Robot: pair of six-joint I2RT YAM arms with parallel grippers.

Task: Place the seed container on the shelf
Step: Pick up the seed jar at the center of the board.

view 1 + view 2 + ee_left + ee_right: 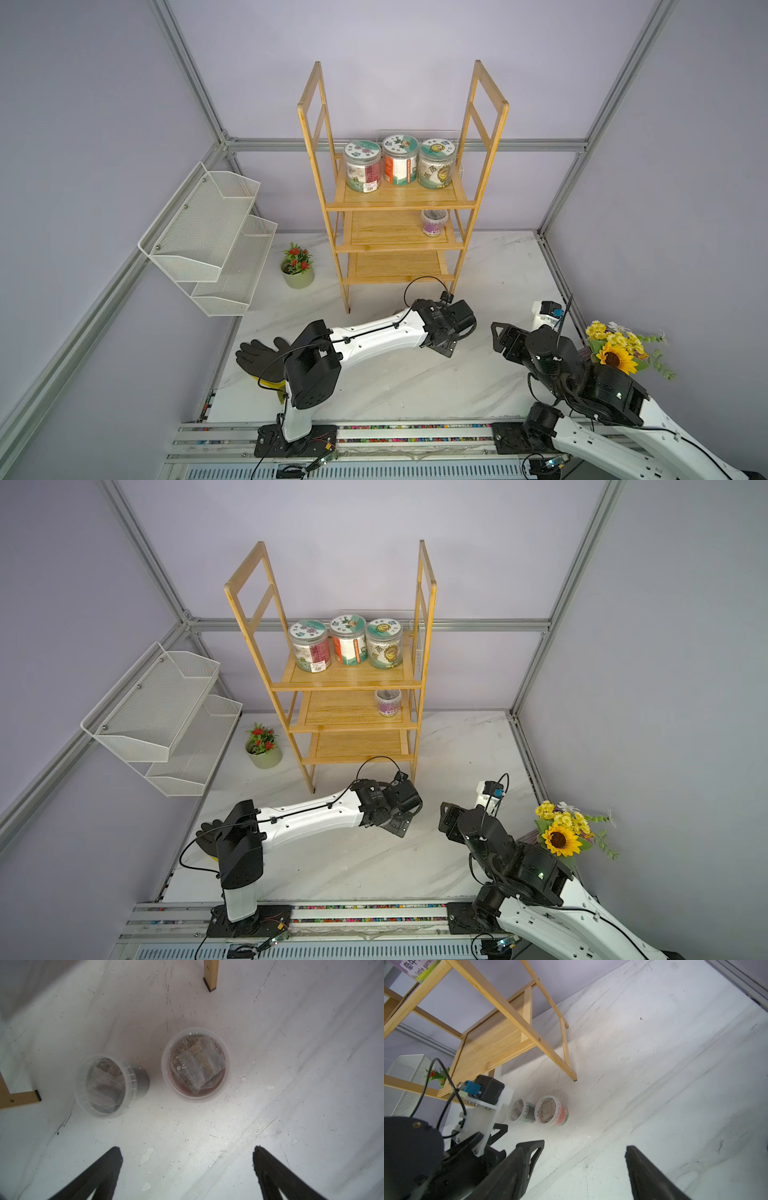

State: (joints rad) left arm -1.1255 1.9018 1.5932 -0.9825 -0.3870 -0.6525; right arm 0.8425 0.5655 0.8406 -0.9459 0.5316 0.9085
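Two small clear seed containers stand side by side on the white table near a front leg of the shelf. One has a dark label, the other a red label. My left gripper hangs above them, open and empty, and hides them in both top views. My right gripper is open and empty, a short way to their right. A third small tub with a purple label sits on the middle tier.
Three large jars fill the back of the top tier. A white wire basket hangs on the left wall, with a potted plant beside the rack. A black glove lies front left. A sunflower bouquet stands at the right.
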